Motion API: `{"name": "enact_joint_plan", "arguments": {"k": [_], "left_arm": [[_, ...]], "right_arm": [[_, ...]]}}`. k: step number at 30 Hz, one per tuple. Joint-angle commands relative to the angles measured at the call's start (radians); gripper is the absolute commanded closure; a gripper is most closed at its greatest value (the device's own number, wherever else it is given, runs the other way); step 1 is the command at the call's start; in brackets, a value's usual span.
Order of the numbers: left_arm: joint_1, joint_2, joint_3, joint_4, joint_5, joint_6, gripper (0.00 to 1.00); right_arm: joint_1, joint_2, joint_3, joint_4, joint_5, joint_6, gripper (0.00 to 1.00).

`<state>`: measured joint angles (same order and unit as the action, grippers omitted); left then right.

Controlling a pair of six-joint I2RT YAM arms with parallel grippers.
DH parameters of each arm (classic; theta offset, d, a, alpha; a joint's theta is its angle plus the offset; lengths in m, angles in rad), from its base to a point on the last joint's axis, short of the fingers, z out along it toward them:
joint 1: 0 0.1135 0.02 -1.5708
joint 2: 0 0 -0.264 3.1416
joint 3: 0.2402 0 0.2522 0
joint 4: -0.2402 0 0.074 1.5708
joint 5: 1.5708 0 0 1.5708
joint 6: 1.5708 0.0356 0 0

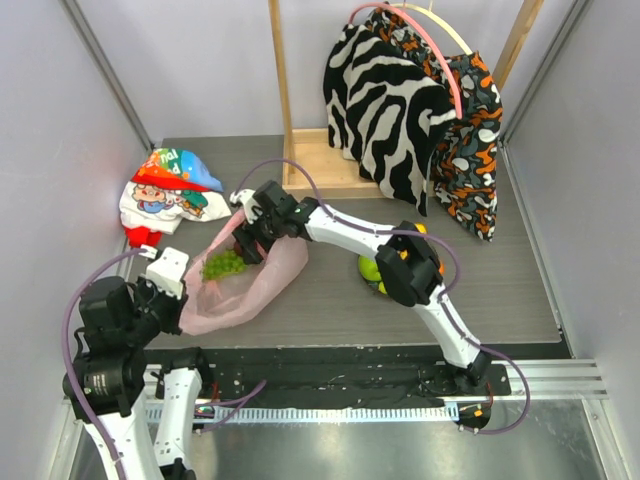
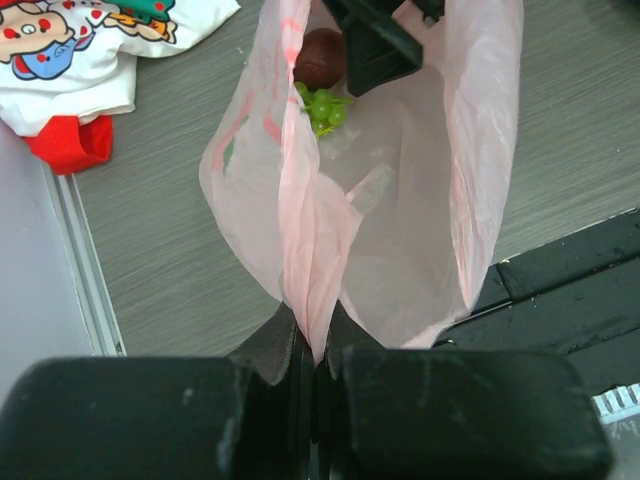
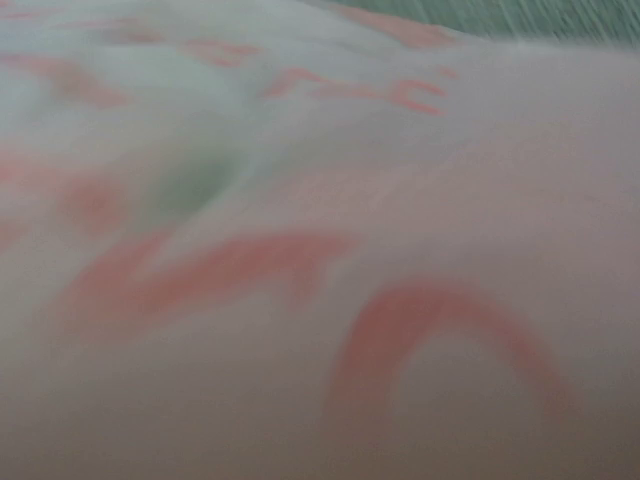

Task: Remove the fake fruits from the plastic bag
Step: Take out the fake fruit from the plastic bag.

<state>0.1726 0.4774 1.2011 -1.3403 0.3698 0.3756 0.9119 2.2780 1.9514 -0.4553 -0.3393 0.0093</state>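
The pink plastic bag (image 1: 250, 285) lies left of centre on the table. My left gripper (image 1: 183, 300) is shut on the bag's near edge, pinching a fold of it (image 2: 315, 345). In the left wrist view the bag (image 2: 410, 200) is pulled open, with a green grape bunch (image 2: 325, 108) and a red apple (image 2: 320, 58) inside. My right gripper (image 1: 250, 235) reaches into the bag's far mouth by the grapes (image 1: 224, 264). Its black finger (image 2: 375, 45) shows next to the apple. The right wrist view shows only blurred pink plastic (image 3: 320, 260), so its jaws are hidden.
A green fruit (image 1: 369, 268), a yellow piece (image 1: 383, 288) and an orange (image 1: 421, 228) lie by the right arm's elbow. A cartoon-printed white garment (image 1: 165, 190) lies at the back left. A wooden rack (image 1: 300, 165) with hanging clothes (image 1: 400, 110) stands behind.
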Motion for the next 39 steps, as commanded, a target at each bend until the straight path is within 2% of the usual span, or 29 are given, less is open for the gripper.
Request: {"name": "enact_joint_plan", "arguments": {"k": [1, 8, 14, 20, 28, 33, 37, 38, 39], "left_arm": [[0.002, 0.021, 0.017, -0.048, 0.041, 0.025, 1.00], [0.004, 0.024, 0.011, -0.097, 0.046, 0.039, 1.00], [0.007, 0.026, 0.018, -0.149, 0.054, 0.046, 1.00], [0.016, 0.027, 0.009, -0.168, 0.077, 0.071, 1.00], [0.018, 0.050, 0.020, -0.148, 0.086, 0.071, 1.00], [0.018, 0.058, 0.012, -0.149, 0.067, 0.062, 1.00], [0.010, 0.059, 0.011, -0.166, 0.057, 0.059, 1.00], [0.008, 0.058, 0.011, -0.168, 0.055, 0.057, 1.00], [0.010, 0.056, 0.006, -0.168, 0.051, 0.056, 1.00]], "right_arm": [[-0.002, 0.064, 0.105, 0.078, 0.097, 0.121, 0.18], [-0.004, 0.216, 0.257, 0.135, 0.115, 0.205, 0.17], [-0.007, 0.282, 0.337, 0.211, 0.008, 0.280, 0.16], [0.002, 0.340, 0.372, 0.267, -0.037, 0.345, 0.17], [-0.005, 0.299, 0.274, 0.271, 0.002, 0.385, 0.17], [0.015, 0.362, 0.365, 0.309, 0.017, 0.431, 0.17], [0.035, 0.420, 0.417, 0.329, 0.001, 0.440, 0.29], [0.033, 0.425, 0.426, 0.337, -0.018, 0.437, 0.43], [0.035, 0.425, 0.428, 0.357, -0.041, 0.431, 0.49]]}}
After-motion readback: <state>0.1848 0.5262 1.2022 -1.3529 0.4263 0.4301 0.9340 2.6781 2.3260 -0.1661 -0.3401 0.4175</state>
